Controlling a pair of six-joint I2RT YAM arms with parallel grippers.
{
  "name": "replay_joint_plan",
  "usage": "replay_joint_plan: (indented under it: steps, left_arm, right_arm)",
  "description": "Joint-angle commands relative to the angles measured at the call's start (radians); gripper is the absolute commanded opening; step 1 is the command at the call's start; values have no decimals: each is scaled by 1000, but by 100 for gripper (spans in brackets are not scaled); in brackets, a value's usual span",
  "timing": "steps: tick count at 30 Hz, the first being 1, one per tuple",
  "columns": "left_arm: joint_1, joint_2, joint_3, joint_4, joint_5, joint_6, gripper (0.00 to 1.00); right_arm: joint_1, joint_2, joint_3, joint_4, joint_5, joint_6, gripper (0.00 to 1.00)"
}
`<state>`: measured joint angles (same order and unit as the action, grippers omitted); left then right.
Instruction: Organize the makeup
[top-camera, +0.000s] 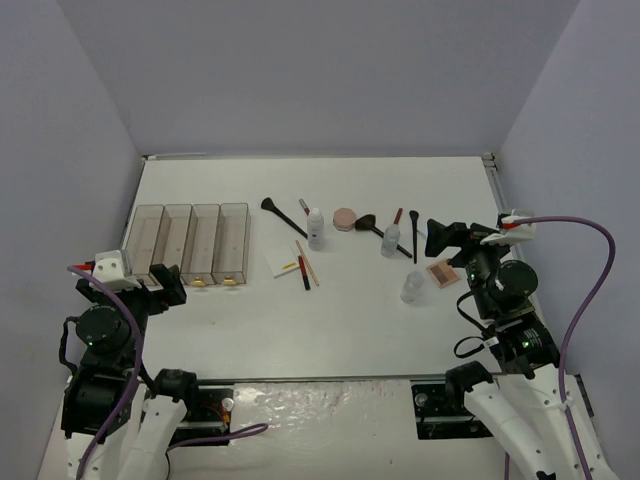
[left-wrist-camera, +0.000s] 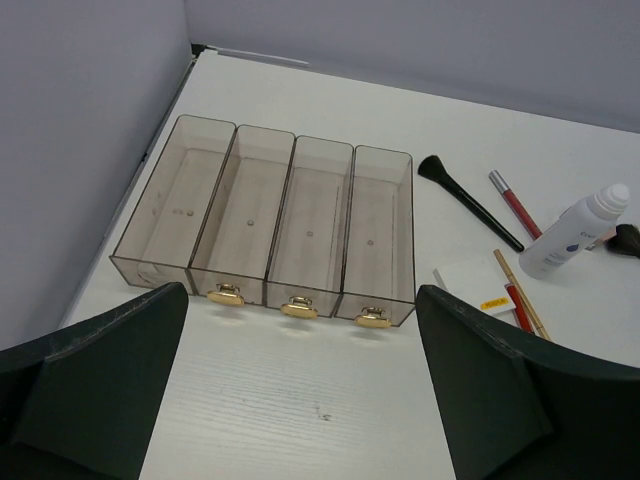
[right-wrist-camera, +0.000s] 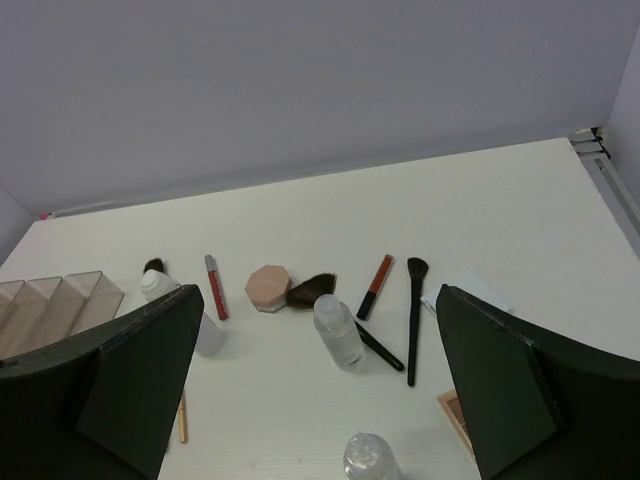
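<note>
The makeup lies scattered across the middle of the table: a black-handled brush (top-camera: 283, 216), a white bottle (top-camera: 316, 228), a round pink compact (top-camera: 345, 218), a clear bottle (top-camera: 390, 240), a second clear bottle (top-camera: 412, 287), a tan palette (top-camera: 443, 272), a white pad (top-camera: 283, 262) and thin pencils (top-camera: 305, 265). My left gripper (top-camera: 165, 285) hangs open just in front of the bins, holding nothing. My right gripper (top-camera: 445, 238) is open too, above the palette. In the right wrist view the compact (right-wrist-camera: 267, 287) and a clear bottle (right-wrist-camera: 338, 330) show between the fingers (right-wrist-camera: 150, 380).
Four clear rectangular bins (top-camera: 190, 245) with gold knobs stand side by side at the left, all empty; in the left wrist view the bins (left-wrist-camera: 270, 215) sit straight ahead. Grey walls close in the table on three sides.
</note>
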<state>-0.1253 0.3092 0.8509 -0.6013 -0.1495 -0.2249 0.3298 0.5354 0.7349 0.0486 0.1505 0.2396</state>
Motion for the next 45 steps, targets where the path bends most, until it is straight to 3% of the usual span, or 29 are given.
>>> replay_joint_plan:
  steps: [1,7,13,25,33,45]
  left_arm:
    - [1,39,6,83,62,-24,97]
    - [1,178,27,201,106,-44,97]
    - [-25,514,154,294,235,-111,97]
    - [-337,1059,367,672,99,-89,96]
    - [-494,1252,431,882,15,14,87]
    - [-531,1394,411,926,-23,-13,87]
  right_arm:
    - [10,6,23,81,19,24,100]
    - [11,6,14,81,57,58,100]
    - [17,20,9,82,21,43,100]
    - [34,56,20,76,-62,20,100]
    - [43,57,20,71,-78,10,100]
    - [49,59,10,68,-89,14,100]
